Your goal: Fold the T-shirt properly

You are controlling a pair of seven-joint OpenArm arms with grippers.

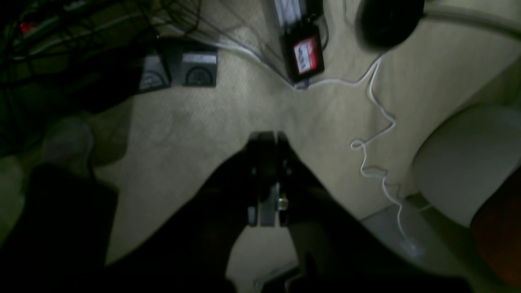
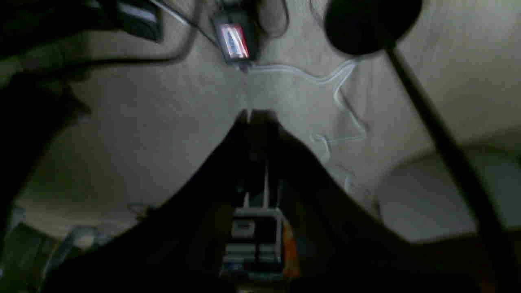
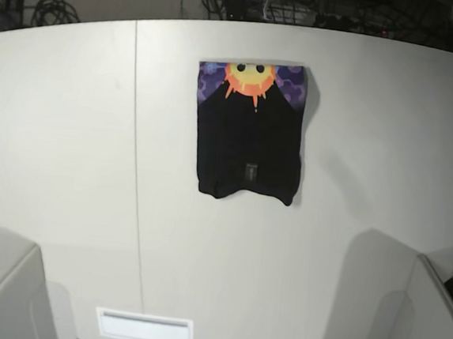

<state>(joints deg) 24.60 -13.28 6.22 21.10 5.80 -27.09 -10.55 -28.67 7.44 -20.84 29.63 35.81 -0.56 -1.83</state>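
Basically T-shirt (image 3: 249, 136) lies mid-table w/ long axis running away from robot, roughly equidistant btwn arms; left gripper (image 1: 266, 140) & right gripper (image 2: 254, 118) both pressed shut, empty.

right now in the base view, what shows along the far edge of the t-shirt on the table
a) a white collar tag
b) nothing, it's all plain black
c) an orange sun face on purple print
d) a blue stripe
c, the folded T-shirt lies flat on the white table with an orange-yellow sun face on a purple print along its far edge; the rest is black.
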